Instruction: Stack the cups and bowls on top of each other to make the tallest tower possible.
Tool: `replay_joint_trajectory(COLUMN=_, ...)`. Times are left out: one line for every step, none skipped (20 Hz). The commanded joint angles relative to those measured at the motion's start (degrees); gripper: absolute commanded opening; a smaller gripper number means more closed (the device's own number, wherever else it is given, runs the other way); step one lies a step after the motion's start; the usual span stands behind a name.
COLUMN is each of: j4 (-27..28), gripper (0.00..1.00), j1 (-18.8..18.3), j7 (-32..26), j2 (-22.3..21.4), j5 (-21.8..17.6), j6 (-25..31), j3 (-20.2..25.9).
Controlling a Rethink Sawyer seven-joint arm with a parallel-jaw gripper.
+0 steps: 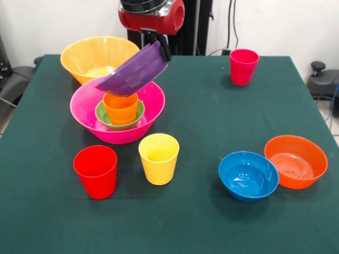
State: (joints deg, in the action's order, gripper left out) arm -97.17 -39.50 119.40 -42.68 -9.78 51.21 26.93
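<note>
Here the red and black arm [152,15] is reaching down from the top of the front view, and its jaws [157,46] are clamped on the raised rim of the wide purple bowl [135,71], which is hanging tilted, its low edge sitting just above, perhaps touching, the orange cup [121,107]; whether they are really touching I cannot tell. That orange cup is standing upright inside the small green bowl [104,115], and the green bowl is resting inside the big hot-pink bowl [117,119], so these nested pieces are forming the tower on the green desk [196,137]. Taking the hot-pink bowl as the landmark: the big orange-yellow bowl [98,57] is sitting just behind it toward the upper left, upright and partly hidden by the purple bowl; the red cup [96,171] is standing upright in front of it toward the lower left; the yellow cup [159,158] is standing upright just in front of it, beside the red cup but apart from it. Well off to the hot-pink bowl's right, the crimson-pink cup [243,66] is standing alone near the desk's far edge. Farther right and toward the front, the medium blue bowl [248,175] and the medium orange bowl [295,161] are sitting side by side, upright, their rims touching or nearly so.
</note>
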Motion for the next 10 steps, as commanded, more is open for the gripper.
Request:
replay_joint_trajectory(j4=0.8, gripper=0.00, j1=-1.2, j7=-15.8, j2=1.8, j5=-4.2, j6=4.3, j3=5.5)
replay_joint_trajectory(j4=0.6, gripper=0.00, j1=-1.5, j7=-15.7, j2=1.6, j5=-4.4, j6=4.5, j3=5.8)
replay_joint_trajectory(j4=0.7, gripper=0.00, j1=-1.7, j7=-15.8, j2=1.4, j5=-4.5, j6=5.0, j3=6.0)
replay_joint_trajectory(j4=0.7, gripper=0.00, j1=-2.0, j7=-15.8, j2=1.3, j5=-4.7, j6=5.4, j3=6.4)
replay_joint_trajectory(j4=0.8, gripper=0.00, j1=-2.3, j7=-15.9, j2=1.1, j5=-4.9, j6=5.9, j3=6.6)
replay_joint_trajectory(j4=1.0, gripper=0.00, j1=-2.6, j7=-16.0, j2=1.2, j5=-5.1, j6=6.4, j3=6.9)
replay_joint_trajectory(j4=1.3, gripper=0.00, j1=-3.0, j7=-16.1, j2=1.2, j5=-5.3, j6=6.8, j3=7.2)
replay_joint_trajectory(j4=1.6, gripper=0.00, j1=-3.2, j7=-16.2, j2=1.3, j5=-5.5, j6=7.3, j3=7.4)
replay_joint_trajectory(j4=1.9, gripper=0.00, j1=-3.4, j7=-16.3, j2=1.4, j5=-5.7, j6=7.8, j3=7.7)
replay_joint_trajectory(j4=1.9, gripper=0.00, j1=-3.8, j7=-16.4, j2=1.2, j5=-5.9, j6=8.0, j3=7.9)
